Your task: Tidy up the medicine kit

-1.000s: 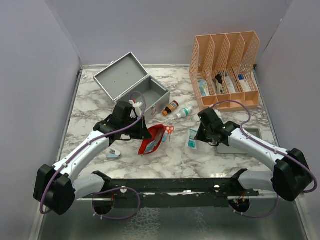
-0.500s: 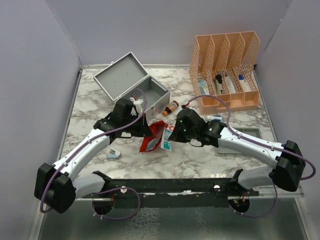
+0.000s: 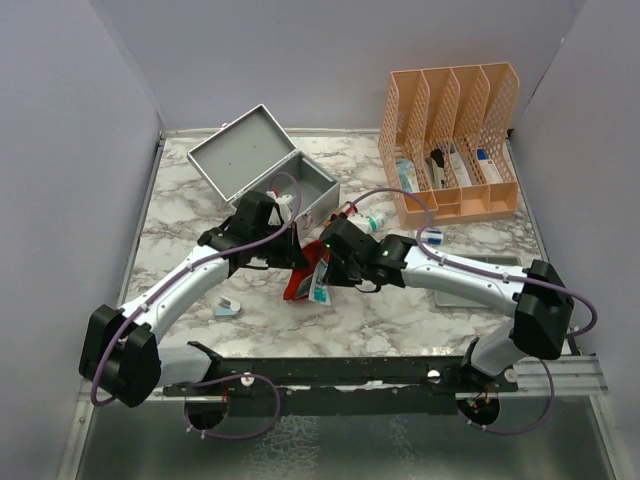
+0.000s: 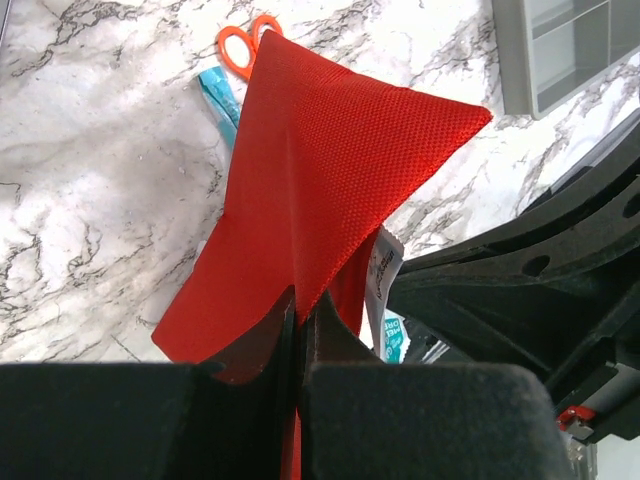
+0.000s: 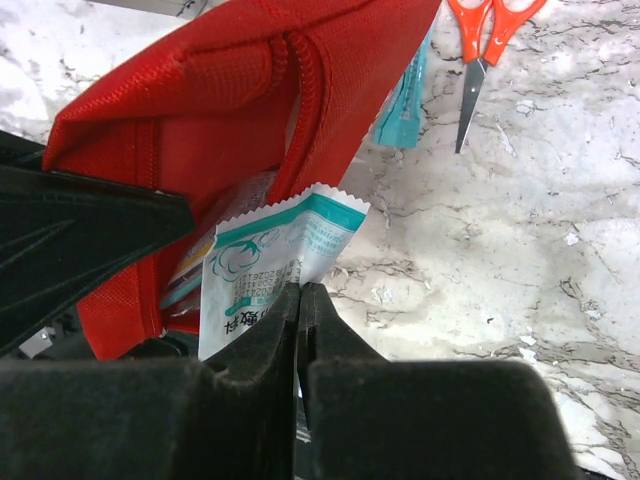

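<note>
The medicine kit [image 3: 268, 168], a grey metal box, stands open at the back left with its lid tipped back. In front of it my left gripper [image 3: 295, 262] [image 4: 298, 310] is shut on an edge of a red fabric pouch [image 3: 297, 287] [image 4: 320, 170], which hangs lifted off the marble. My right gripper [image 3: 326, 268] [image 5: 298, 295] is shut on a white and teal sachet [image 3: 320, 284] [image 5: 270, 260], held at the pouch's [image 5: 230, 90] open mouth. Other packets show inside the pouch.
Orange scissors [image 5: 480, 40] [image 4: 245, 40] and a teal packet [image 5: 405, 100] lie on the marble beside the pouch. A white bottle [image 3: 372, 221] lies near the kit. An orange mesh organizer [image 3: 455, 135] stands back right, a shallow grey tray [image 3: 480, 280] lies right, and a small blue item [image 3: 227, 308] front left.
My right arm has swung left across the table with the sachet, from the right of the pouch to its mouth. The left gripper has kept hold of the pouch, shifting slightly.
</note>
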Robot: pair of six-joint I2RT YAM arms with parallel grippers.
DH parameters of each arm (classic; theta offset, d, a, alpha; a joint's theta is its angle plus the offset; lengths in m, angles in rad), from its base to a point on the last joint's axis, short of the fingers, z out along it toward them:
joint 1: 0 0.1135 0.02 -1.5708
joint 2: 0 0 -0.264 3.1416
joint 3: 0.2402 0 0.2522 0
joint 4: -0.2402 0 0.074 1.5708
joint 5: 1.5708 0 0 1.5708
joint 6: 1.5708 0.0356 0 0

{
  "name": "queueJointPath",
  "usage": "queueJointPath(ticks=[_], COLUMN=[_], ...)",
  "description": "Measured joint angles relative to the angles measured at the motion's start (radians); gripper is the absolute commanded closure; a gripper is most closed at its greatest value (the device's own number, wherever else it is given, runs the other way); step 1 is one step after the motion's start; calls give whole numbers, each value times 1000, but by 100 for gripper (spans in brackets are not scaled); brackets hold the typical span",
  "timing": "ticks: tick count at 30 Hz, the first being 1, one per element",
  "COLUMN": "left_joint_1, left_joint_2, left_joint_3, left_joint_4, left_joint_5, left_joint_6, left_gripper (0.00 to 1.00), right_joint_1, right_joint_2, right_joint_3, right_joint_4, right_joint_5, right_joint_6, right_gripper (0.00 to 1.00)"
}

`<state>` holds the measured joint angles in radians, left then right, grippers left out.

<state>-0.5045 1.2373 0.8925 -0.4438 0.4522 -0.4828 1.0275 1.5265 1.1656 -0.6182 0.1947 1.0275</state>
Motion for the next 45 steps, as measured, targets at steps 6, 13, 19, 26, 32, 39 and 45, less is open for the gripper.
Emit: queueJointPath(ticks=[6,13,19,26,32,39,45], left_joint_1=[0,0,0,0,0,0,0], left_joint_2=[39,40,40,40,40,40,40], left_joint_3=[0,0,0,0,0,0,-1], left_joint_4=[0,0,0,0,0,0,0], left_joint_5=[0,0,0,0,0,0,0], left_joint_6=[-1,-1,-1,-1,-2,-1,-1], left_gripper=[100,100,100,100,100,100,100], right_joint_1=[0,0,0,0,0,0,0], right_joint_2=[26,-105,-170,-138,-119,-65,-41], right_joint_3=[20,-89,-195,-254,-310,-315,-314], right_joint_4=[-5,109,264,446,561,627,627], right_joint_5=[6,23,51,94,148,160,160], right_joint_6=[16,56,109,201,271,326,332], right_gripper=[99,99,99,99,99,98,87])
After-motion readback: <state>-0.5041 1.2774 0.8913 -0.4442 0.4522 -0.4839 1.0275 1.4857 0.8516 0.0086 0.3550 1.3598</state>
